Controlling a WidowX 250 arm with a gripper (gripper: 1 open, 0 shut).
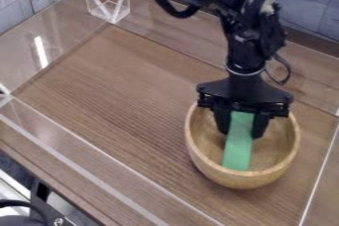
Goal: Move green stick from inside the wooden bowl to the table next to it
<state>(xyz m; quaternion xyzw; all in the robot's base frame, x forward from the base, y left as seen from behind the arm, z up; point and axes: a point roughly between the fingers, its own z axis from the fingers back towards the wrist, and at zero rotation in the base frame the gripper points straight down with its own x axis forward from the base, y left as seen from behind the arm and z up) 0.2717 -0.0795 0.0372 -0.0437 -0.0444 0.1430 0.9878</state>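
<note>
The wooden bowl (209, 155) sits on the dark brown table (119, 91) at the right front. The green stick (240, 149) lies slanted inside it, its lower end near the bowl's floor and its upper end up between the black fingers. My gripper (244, 117) points straight down into the bowl and is shut on the stick's upper end. The black arm rises behind it toward the top of the view.
Clear acrylic walls (66, 136) run along the table's edges, with one close to the bowl's right side. A small clear stand (106, 7) sits at the far left corner. Bare tabletop stretches left of the bowl.
</note>
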